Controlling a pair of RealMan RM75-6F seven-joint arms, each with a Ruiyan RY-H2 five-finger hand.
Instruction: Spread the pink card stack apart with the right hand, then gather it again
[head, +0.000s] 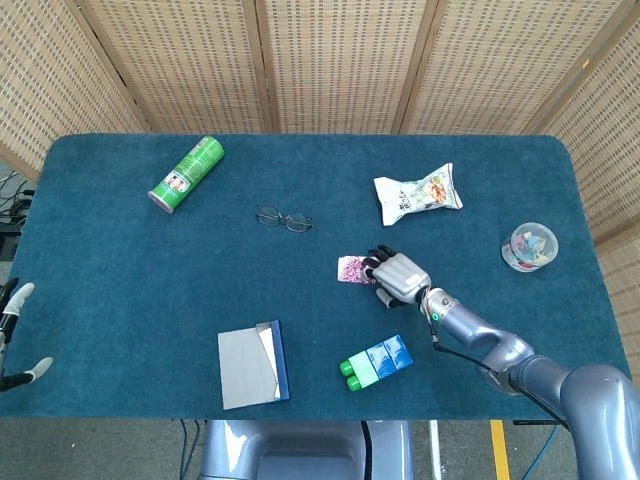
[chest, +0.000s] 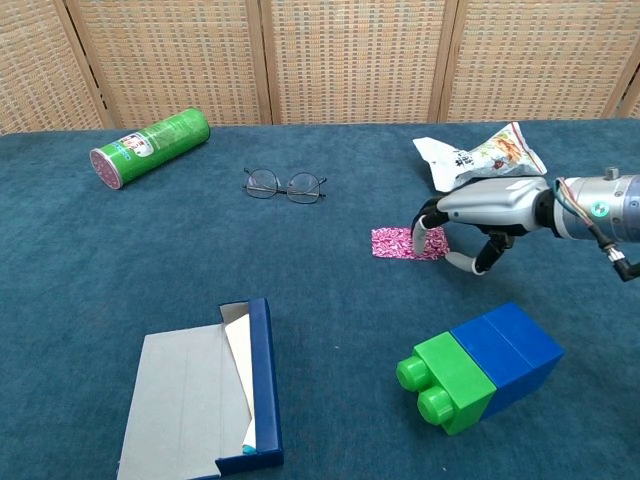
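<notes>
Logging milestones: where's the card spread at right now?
Done: right hand has reached the pink card stack. In hand: fingertips rest on its right end, and the cards look slightly fanned rightward. Left: finishing the spread, then the whole gather.

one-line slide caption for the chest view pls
Right robot hand presses fingertips on the right end of the pink card stack lying on the blue table.

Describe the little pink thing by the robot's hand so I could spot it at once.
On the blue table, look right of centre, below the glasses. The pink card stack lies flat there, the right hand at its right end. It is the only pink, glittery thing.
</notes>
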